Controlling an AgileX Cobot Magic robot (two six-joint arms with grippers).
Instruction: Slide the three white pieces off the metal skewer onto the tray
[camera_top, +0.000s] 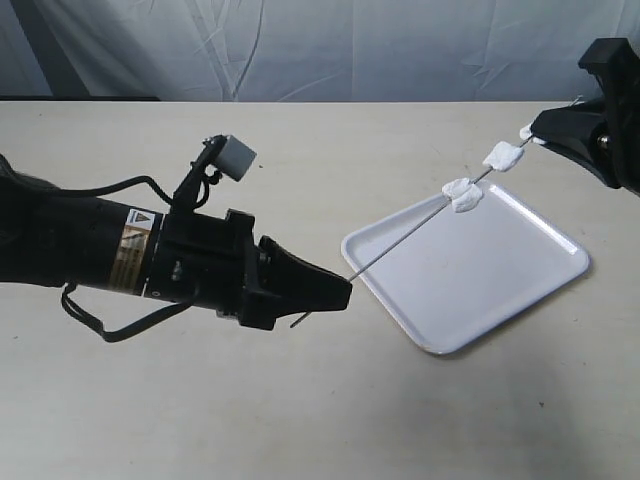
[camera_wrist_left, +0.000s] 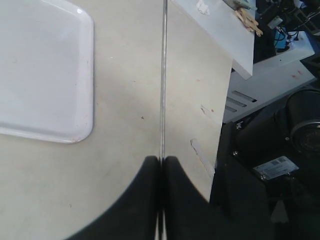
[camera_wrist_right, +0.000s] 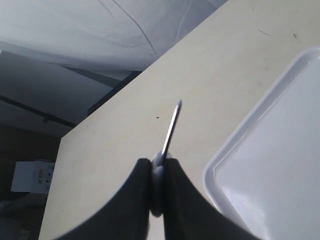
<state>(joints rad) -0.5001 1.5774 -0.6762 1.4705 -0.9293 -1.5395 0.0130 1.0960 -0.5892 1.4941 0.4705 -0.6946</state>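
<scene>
We saw the metal skewer (camera_top: 400, 240) stretched as a slanted bar over the near-left corner of the tray (camera_top: 500, 290), its ends pinched in the left pincer (camera_top: 345, 285) and the right pincer (camera_top: 535, 130), so any pass across that line was blocked. Three white pieces (camera_top: 465, 193) sat bunched on the skewer's far stretch beside the right pincer. The worktop (camera_top: 300, 410) in front of the tray lay bare, as did most of the tray's floor.
</scene>
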